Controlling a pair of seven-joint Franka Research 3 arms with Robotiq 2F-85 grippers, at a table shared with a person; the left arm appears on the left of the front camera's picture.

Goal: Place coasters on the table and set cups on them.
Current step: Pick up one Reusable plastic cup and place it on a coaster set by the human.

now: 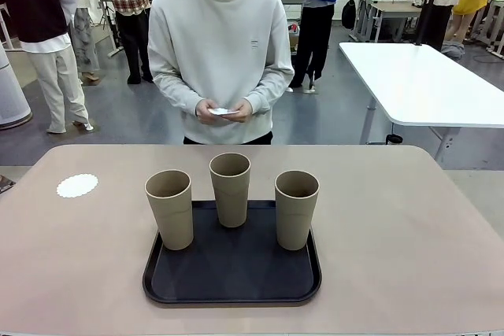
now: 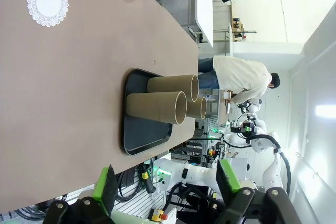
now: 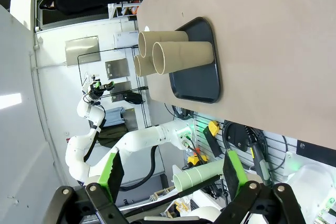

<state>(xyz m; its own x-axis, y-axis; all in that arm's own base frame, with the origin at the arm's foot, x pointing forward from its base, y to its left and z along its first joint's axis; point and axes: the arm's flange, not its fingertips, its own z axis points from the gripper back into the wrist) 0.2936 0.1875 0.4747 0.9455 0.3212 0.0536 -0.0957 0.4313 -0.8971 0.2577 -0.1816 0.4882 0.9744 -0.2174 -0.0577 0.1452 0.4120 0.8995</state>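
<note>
Left gripper (image 2: 167, 166) and right gripper (image 3: 174, 157) gape empty. Three cups (image 1: 230, 190) crowd the black tray (image 1: 228, 275); one coaster (image 1: 77, 186) lies well apart.

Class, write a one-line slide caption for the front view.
Three tan cups stand on a black tray; one white coaster lies on the table.

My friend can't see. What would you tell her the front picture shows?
Three tall tan handleless cups stand upright on a black rectangular tray on a beige table. One round white lacy paper coaster lies on the table at the left. A person beyond holds something small and white.
</note>
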